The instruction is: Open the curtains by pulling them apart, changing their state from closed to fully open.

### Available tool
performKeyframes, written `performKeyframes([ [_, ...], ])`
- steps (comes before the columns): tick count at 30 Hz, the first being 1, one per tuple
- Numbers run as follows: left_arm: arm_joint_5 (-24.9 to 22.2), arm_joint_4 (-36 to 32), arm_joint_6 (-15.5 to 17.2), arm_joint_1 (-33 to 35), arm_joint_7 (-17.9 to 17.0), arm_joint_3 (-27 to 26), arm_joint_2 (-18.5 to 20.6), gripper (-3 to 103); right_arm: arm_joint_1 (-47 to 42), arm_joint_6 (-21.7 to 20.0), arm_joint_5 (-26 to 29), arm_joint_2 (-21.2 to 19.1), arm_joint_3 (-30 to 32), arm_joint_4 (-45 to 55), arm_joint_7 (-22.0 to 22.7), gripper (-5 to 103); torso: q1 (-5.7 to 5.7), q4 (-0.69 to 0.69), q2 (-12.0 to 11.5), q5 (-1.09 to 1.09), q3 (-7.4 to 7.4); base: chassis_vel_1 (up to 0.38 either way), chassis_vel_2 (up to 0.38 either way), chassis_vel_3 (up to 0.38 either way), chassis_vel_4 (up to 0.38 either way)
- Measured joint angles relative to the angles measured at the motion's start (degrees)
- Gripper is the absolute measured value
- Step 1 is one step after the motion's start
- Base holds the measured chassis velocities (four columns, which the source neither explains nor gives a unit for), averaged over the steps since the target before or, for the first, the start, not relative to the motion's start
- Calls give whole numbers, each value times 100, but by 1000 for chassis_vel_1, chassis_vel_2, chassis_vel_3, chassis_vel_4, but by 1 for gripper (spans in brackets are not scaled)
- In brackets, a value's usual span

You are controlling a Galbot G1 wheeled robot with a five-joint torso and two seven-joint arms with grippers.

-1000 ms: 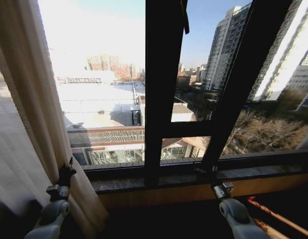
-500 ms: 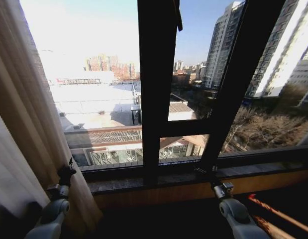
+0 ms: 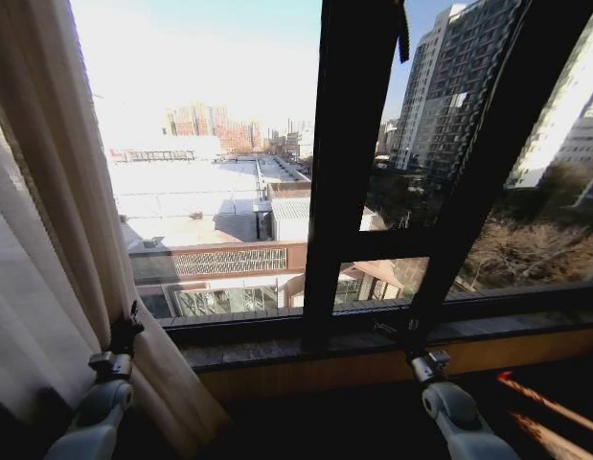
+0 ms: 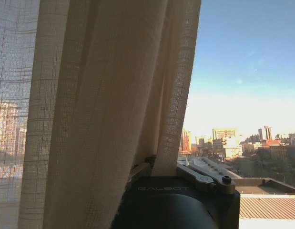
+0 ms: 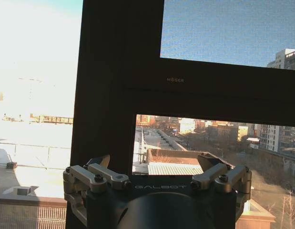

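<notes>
On my far left the curtains (image 3: 57,240) hang bunched against the window's left edge. My left hand (image 3: 131,321) is clenched on their inner fold, low near the sill (image 3: 306,350). The window frame (image 3: 349,163) stands bare in the middle. My right hand (image 3: 408,337) hangs released by the sill, holding nothing.

- Strong daylight floods through the window (image 3: 219,192); sky glare blows out the upper left.
- Frame (image 3: 349,172) and sill are backlit, nearly black.
- Edges bend.
</notes>
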Motion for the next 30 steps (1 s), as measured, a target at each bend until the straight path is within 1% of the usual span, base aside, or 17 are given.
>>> performKeyframes([
  [4,9,-5,-12,21,-6,-3,2,0,0,0,0,0,-1,1,0,100,0,1,0,-4,0,93,122,-110,-89],
  [6,14,-5,-25,54,-8,-8,16,0,0,0,0,0,0,0,0,100,1,-1,0,-5,0,0,0,0,0],
  [10,15,-28,-27,110,-9,-23,41,0,0,0,0,-2,1,0,1,100,0,-4,-1,4,1,0,0,0,0],
  [17,-5,-35,-44,158,-14,-55,93,0,0,0,0,-3,2,-1,2,100,0,-3,0,-1,1,10,-10,-18,15],
  [19,-17,-35,-52,168,-20,-63,106,0,0,0,0,-2,2,-1,1,100,0,-2,0,-4,1,102,45,-94,-25],
  [23,-29,-34,-56,175,-34,-70,126,0,0,0,0,-2,1,-1,1,100,0,-2,-1,1,1,170,109,-155,-117],
  [30,-34,-36,-87,194,-58,-82,131,0,0,0,0,-1,0,0,1,100,-1,-1,1,0,-1,210,148,-211,-135],
])
